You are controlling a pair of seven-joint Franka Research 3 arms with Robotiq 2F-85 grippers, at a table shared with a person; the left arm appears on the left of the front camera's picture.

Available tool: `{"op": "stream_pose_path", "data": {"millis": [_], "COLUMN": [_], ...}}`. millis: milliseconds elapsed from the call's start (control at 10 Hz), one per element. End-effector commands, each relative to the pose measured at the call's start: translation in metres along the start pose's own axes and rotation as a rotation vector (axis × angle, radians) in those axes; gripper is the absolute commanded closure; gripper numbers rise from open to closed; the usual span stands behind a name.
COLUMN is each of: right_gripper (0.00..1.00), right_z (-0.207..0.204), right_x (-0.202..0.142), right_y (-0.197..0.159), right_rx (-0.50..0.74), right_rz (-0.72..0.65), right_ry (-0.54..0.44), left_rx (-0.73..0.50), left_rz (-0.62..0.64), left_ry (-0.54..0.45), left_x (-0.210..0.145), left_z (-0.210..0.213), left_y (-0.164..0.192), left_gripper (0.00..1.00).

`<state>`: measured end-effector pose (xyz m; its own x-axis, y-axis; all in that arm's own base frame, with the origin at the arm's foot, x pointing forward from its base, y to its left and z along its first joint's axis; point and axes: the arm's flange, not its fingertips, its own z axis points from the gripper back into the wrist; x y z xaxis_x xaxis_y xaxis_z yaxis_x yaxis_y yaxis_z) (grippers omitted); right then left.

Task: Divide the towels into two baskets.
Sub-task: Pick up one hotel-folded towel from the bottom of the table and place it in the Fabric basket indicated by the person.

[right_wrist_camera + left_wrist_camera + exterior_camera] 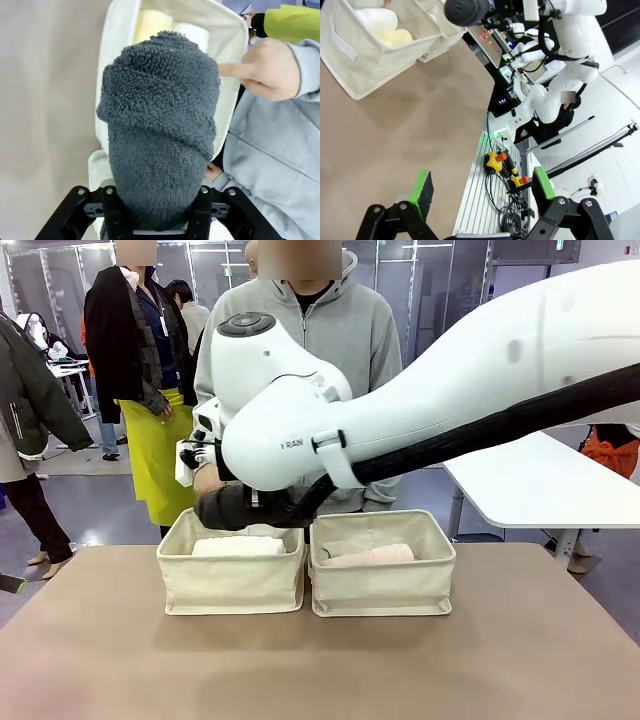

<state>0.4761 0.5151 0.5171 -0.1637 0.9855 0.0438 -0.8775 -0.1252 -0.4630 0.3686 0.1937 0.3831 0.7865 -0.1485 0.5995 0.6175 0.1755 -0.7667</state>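
While the right arm hangs over the baskets, this is how things stand:

Right gripper (pixel 155 212): at the bottom centre of the right wrist view, jaws clamped tight on the end of the dark grey towel (pixel 160 125), which rises up the middle of that frame.
Dark grey towel, front view: its end (pixel 225 508) pokes out left of centre, just above the rim of the left basket (pixel 232 585).
Left basket: centre-left of the front view, a white towel (pixel 238 547) lying inside; in the right wrist view its cream wall (pixel 117 50) runs down behind the grey roll, with a pale yellow towel (pixel 152 25) and the white one showing at the top.
Right basket (pixel 382 585): touching the left one, just right of centre, with a light pink towel (pixel 370 556) in it.
Person's hand (pixel 267 70): upper right of the right wrist view, a finger pointing toward the basket's rim, grey sleeve below it.
Left gripper (pixel 482 192): bottom of the left wrist view, green pads spread wide with nothing between them, above the brown table (pixel 395 140) near its edge.
Left wrist view, upper left: both baskets, the nearer one holding the yellow and white rolls, the grey towel's end at top centre.
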Motion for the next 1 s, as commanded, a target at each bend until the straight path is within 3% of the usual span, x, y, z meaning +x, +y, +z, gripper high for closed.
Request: {"op": "stream_pose_path", "data": {"millis": [0,100,200,600,700,900], "right_gripper": [0.59,0.59,0.59,0.59,0.59,0.59], "right_z": [-0.005,-0.003,-0.008,-0.014,-0.031,-0.076], "right_x": [0.022,0.019,0.007,0.01,0.017,0.039], "right_y": [-0.015,-0.007,-0.008,-0.012,-0.026,-0.046], "right_rx": [-0.008,-0.002,0.002,0.01,0.008,0.013], "right_rz": [-0.051,-0.062,-0.008,-0.021,0.051,0.049], "right_ry": [0.023,0.048,-0.004,0.006,-0.033,-0.043], "left_rx": [0.001,0.001,0.001,0.001,0.001,0.001], "left_rz": [0.004,0.004,0.004,0.004,0.004,0.004], "left_ry": [0.001,0.001,0.001,0.001,0.001,0.001], "left_x": [-0.002,-0.002,-0.002,-0.002,-0.002,-0.002], "left_z": [0.001,0.001,0.001,0.001,0.001,0.001], "left_y": [-0.005,-0.005,-0.005,-0.005,-0.005,-0.005], "left_gripper": [0.0,0.0,0.0,0.0,0.0,0.0]}}
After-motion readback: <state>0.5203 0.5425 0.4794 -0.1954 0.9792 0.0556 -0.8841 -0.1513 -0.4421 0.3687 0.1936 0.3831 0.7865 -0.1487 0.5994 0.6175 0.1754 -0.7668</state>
